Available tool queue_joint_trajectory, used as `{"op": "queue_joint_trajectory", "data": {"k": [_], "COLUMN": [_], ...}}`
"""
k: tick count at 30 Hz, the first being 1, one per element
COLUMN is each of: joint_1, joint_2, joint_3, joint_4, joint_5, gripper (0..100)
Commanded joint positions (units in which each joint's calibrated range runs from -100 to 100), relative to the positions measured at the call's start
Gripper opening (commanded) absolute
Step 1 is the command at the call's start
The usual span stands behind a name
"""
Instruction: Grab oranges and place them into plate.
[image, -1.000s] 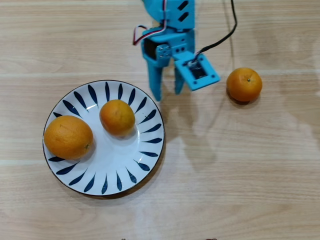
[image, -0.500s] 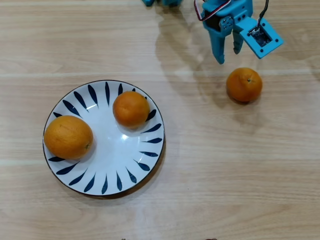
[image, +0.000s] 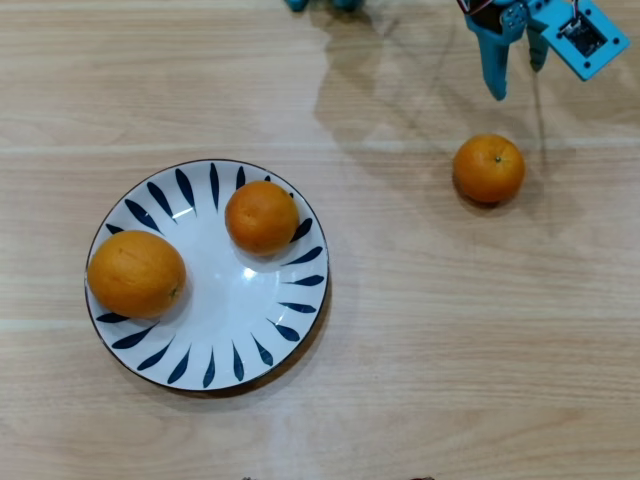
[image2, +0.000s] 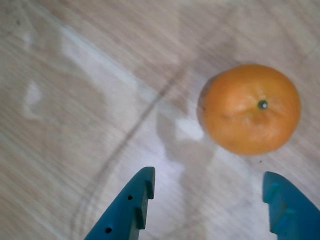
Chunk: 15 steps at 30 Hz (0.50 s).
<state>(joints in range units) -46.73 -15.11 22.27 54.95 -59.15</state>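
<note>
The white plate (image: 215, 345) with dark blue leaf strokes lies at the left of the overhead view. The larger orange (image: 136, 273) sits on its left side and a smaller orange (image: 262, 216) sits near its upper rim. A third small orange (image: 488, 168) with a green stem spot lies on the bare table at the right; it also shows in the wrist view (image2: 250, 108). My blue gripper (image: 518, 72) hangs above the table just beyond this orange, open and empty. In the wrist view the gripper (image2: 207, 182) has its jaws wide apart, the orange just ahead of them.
The table is light wood (image: 450, 330). The arm's body and a blue camera mount (image: 585, 35) sit at the top right edge of the overhead view.
</note>
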Motion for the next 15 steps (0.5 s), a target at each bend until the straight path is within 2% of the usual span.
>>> {"op": "queue_joint_trajectory", "data": {"k": [1,8,15], "joint_1": [2.21,4.23,5.92], "joint_2": [2.26,8.43,13.42], "joint_3": [0.50,4.49,5.39], "joint_4": [-8.50,-21.82,-23.80], "joint_5": [2.12,2.12,2.02], "gripper": [34,36,36]}}
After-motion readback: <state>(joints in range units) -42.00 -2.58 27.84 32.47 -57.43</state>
